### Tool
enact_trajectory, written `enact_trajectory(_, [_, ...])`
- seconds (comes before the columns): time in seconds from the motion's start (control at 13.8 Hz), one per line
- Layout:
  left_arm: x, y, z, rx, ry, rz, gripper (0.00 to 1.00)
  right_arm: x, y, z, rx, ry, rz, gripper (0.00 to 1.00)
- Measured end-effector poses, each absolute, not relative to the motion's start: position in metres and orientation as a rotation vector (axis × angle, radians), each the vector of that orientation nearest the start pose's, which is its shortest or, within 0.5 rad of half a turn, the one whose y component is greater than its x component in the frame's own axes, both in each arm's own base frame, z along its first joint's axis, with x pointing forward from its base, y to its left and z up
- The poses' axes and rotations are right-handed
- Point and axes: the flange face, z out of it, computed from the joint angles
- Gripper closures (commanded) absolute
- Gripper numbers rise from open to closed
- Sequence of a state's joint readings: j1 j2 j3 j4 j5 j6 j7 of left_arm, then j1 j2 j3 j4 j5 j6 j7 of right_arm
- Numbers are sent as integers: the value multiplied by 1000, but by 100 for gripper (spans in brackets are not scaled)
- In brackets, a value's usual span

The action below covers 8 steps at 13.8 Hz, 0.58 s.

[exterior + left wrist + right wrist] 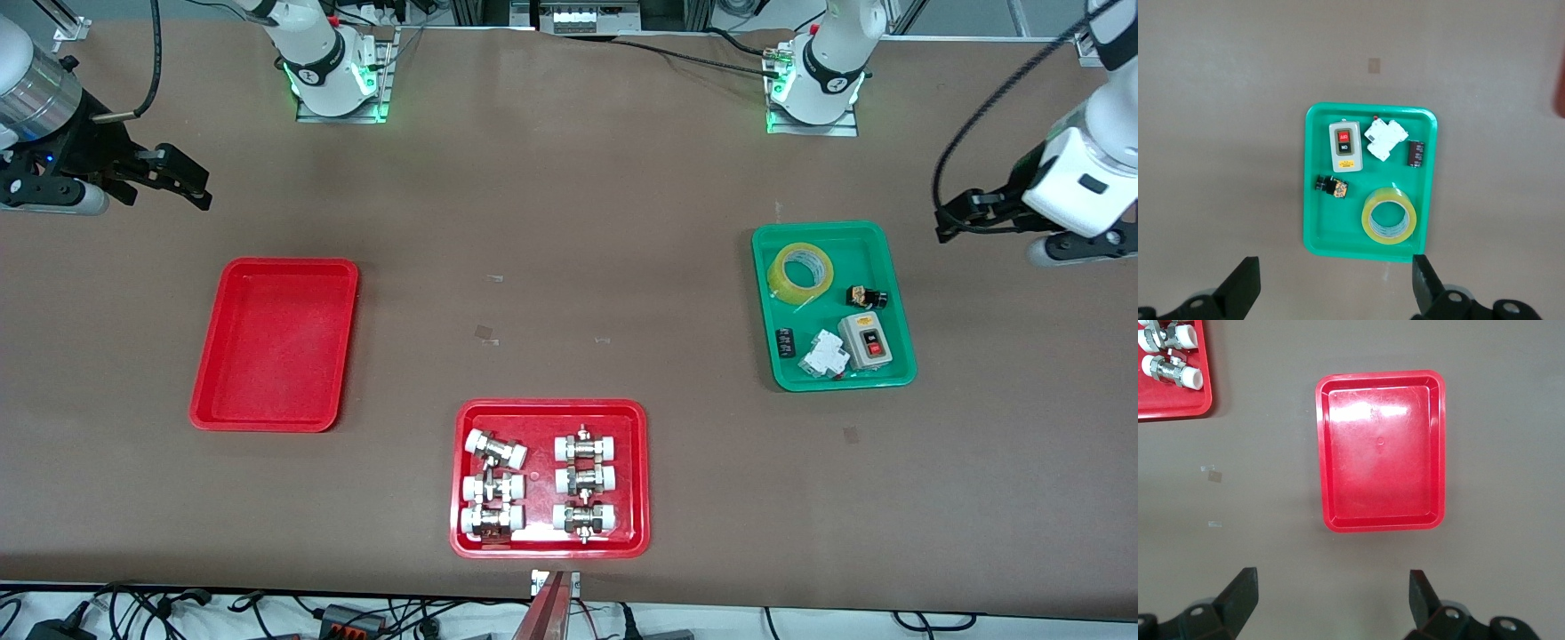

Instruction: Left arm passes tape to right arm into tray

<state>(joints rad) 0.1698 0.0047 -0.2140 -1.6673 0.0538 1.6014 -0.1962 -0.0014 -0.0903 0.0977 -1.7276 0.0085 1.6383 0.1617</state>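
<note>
The yellow tape roll (801, 271) lies flat in the green tray (896, 293), at the tray's end nearest the robot bases; it also shows in the left wrist view (1388, 215). The plain red tray (276, 342) sits empty toward the right arm's end and shows in the right wrist view (1381, 449). My left gripper (956, 218) hangs open and empty in the air at the left arm's end of the table, beside the green tray (1315, 200). My right gripper (182, 178) hangs open and empty above the table at the right arm's end.
The green tray also holds a grey switch box (867, 340), a white breaker (823, 354) and small dark parts. A second red tray (550, 542) with several white-capped metal fittings sits near the front camera, mid-table. Bare brown table lies between the trays.
</note>
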Motion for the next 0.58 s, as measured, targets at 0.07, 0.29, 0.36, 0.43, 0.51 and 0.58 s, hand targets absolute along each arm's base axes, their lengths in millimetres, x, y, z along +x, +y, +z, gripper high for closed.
enact_trajectory(0.07, [555,-18,578,-3071,-231,96,0,528,54,605,-3140,105,-2,0])
enact_trajectory(0.29, [558,-22,579,-3076,-219,63,0,528,53,606,-3141,105,-11,0])
enact_trajectory(0.36, [559,-23,578,-3077,-216,59,0,529,53,606,-3142,105,-11,0])
enact_trajectory(0.43, [560,-23,574,-3077,-215,68,0,529,53,606,-3142,105,-11,0])
enact_trajectory(0.51, [562,-23,567,-3077,-215,88,0,529,53,606,-3142,105,-10,0])
enact_trajectory(0.58, [566,-22,556,-3078,-214,119,0,529,53,606,-3142,105,-9,0])
